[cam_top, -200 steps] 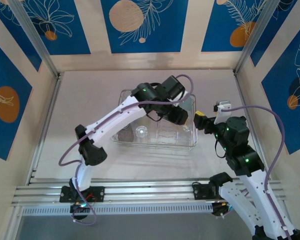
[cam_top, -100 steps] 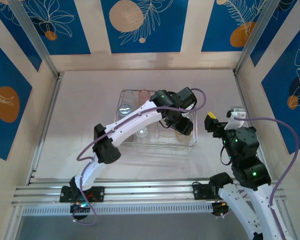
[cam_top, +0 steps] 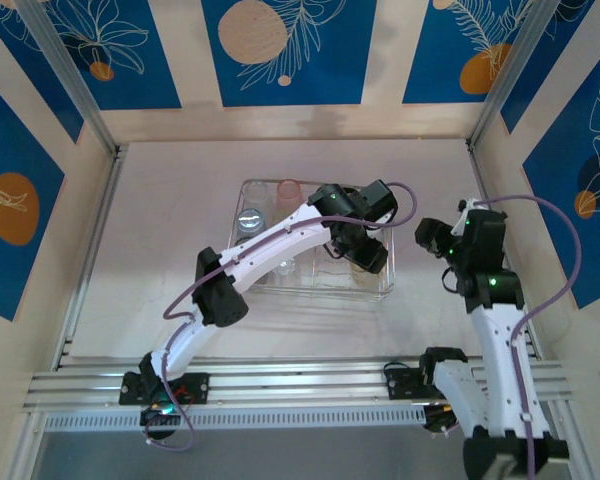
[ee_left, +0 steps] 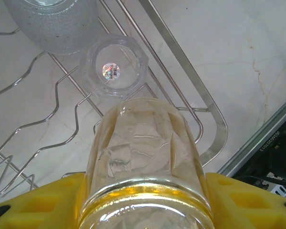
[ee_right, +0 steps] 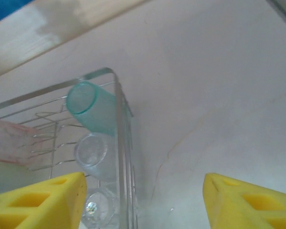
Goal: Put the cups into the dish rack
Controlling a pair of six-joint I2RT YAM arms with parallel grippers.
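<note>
One pale tabletop [cam_top: 170, 210] carries the whole set-up. Dish rack [cam_top: 320, 291], silver wire, low sides, sits mid-table between the two arms.

Left arm [cam_top: 260, 250] reaches across the rack from the near left. Right arm [cam_top: 492, 300] stands at the rack's right side, its wrist off the rack's right end.

Left gripper [ee_left: 143, 202]: yellow fingers [ee_left: 43, 200] pinch an amber cup [ee_left: 143, 152] from both sides. The cup points down into the rack near a rounded corner of the rim; contact with the wires cannot be told.

Right gripper [ee_right: 143, 200]: fingers spread wide, nothing between them, above bare table just outside the rack's end wall.

Cups in the rack:
- teal cup [ee_right: 93, 112], standing in the far corner
- pink cup [cam_top: 288, 190], at the far edge
- frosted grey cup [ee_left: 52, 21], beside the clear one
- clear cup [ee_left: 113, 72], base up with a round sticker on it, just beyond the amber cup
</note>
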